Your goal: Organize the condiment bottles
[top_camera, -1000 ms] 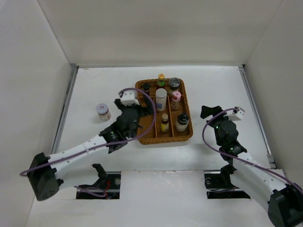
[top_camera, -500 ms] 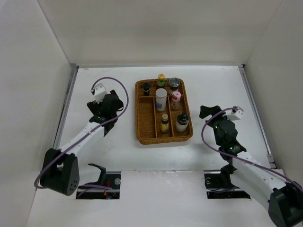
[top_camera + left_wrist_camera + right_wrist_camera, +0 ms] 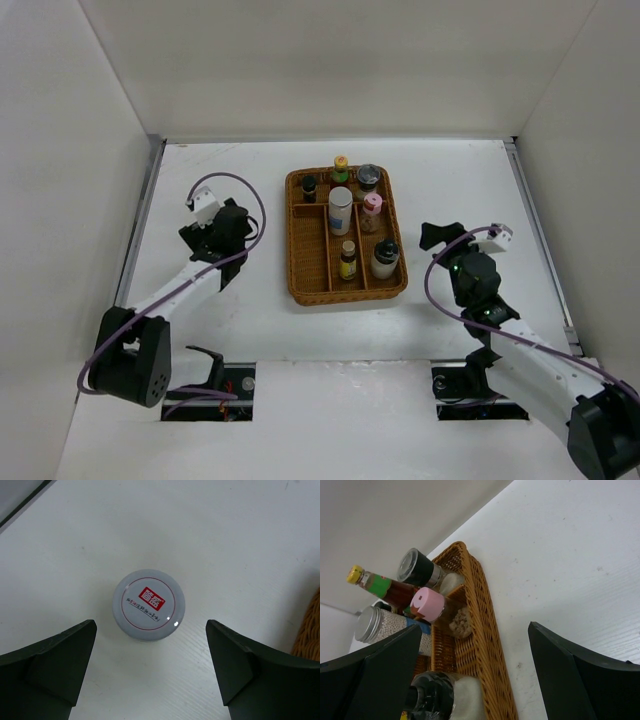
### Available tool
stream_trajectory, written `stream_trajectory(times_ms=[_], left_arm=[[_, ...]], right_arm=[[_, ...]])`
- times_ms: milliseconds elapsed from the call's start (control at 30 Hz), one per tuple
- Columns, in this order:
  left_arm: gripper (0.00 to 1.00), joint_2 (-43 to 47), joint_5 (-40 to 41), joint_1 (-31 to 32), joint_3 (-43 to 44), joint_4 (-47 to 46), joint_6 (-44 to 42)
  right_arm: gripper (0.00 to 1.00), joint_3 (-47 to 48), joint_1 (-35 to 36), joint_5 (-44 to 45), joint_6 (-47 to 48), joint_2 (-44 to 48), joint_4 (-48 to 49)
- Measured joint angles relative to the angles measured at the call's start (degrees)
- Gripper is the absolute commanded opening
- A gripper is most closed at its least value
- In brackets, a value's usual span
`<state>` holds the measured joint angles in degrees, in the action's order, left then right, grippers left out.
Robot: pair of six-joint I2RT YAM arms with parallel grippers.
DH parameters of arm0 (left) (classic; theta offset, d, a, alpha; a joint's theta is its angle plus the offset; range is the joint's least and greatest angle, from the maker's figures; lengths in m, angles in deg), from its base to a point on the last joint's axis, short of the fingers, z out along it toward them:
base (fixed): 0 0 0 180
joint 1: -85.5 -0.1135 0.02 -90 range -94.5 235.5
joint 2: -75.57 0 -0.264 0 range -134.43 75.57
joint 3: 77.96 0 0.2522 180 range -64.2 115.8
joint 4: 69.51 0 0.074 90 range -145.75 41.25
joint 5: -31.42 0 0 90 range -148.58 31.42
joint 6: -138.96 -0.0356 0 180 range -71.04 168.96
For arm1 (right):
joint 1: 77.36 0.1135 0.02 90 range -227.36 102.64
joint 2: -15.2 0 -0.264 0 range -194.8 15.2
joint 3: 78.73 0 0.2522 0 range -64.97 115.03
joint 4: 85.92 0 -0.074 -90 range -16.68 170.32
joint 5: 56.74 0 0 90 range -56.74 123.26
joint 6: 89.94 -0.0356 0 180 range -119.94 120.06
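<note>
Left of the wicker tray (image 3: 298, 285): one white-lidded jar stands alone on the white table (image 3: 470, 185), apart from the tray's left wall.
White-lidded jar (image 3: 148, 605): the left wrist view looks straight down on its lid, which is ringed in red and has a red label with Chinese characters. In the top view the left arm's wrist hides it.
Left gripper (image 3: 150, 624): it is above the jar with its jaws spread wide. One finger sits on each side of the jar and neither touches it. A sliver of wicker shows at the right edge of this view.
Right gripper (image 3: 436, 237): it is to the right of the tray, over bare table. The right wrist view shows its jaws spread with nothing between them.
Tray, top view: seven bottles stand upright in the compartments.
Back row: small dark bottle (image 3: 309, 186), yellow-capped bottle (image 3: 341, 166), dark-lidded jar (image 3: 369, 178).
Middle: tall white jar (image 3: 341, 208), pink-capped bottle (image 3: 372, 208).
Front: amber bottle (image 3: 347, 260), black-capped bottle (image 3: 385, 258).
Right wrist view only: seen from the side, the yellow-capped bottle has a green neck label over dark amber contents. The tall white jar has a silver screw lid, and the pink-capped bottle holds brownish grains.
</note>
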<state>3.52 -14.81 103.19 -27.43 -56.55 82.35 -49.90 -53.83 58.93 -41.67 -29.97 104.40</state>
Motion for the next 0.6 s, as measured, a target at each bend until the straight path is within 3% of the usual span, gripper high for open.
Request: stream_trajectory(times_ms=[300, 400, 467, 600], left_arm=[[0.77, -5.05, -2.58, -4.17, -0.13, -3.45, 0.85], [0.52, -6.60, -3.91, -5.31, -0.07, -4.83, 1.25], [0.40, -6.71, -3.96, -5.33, -0.07, -5.18, 0.68], [0.30, -5.97, -4.15, -4.74, -0.46, -5.38, 0.39]], right_arm=[[0.95, 0.15, 0.61, -0.02, 0.42, -0.72, 0.11], [0.95, 0.20, 0.72, -0.02, 0.61, -0.74, 0.22], [0.95, 0.20, 0.87, -0.02, 0.81, -0.76, 0.44], [0.95, 0.22, 0.98, -0.02, 0.98, -1.14, 0.55]])
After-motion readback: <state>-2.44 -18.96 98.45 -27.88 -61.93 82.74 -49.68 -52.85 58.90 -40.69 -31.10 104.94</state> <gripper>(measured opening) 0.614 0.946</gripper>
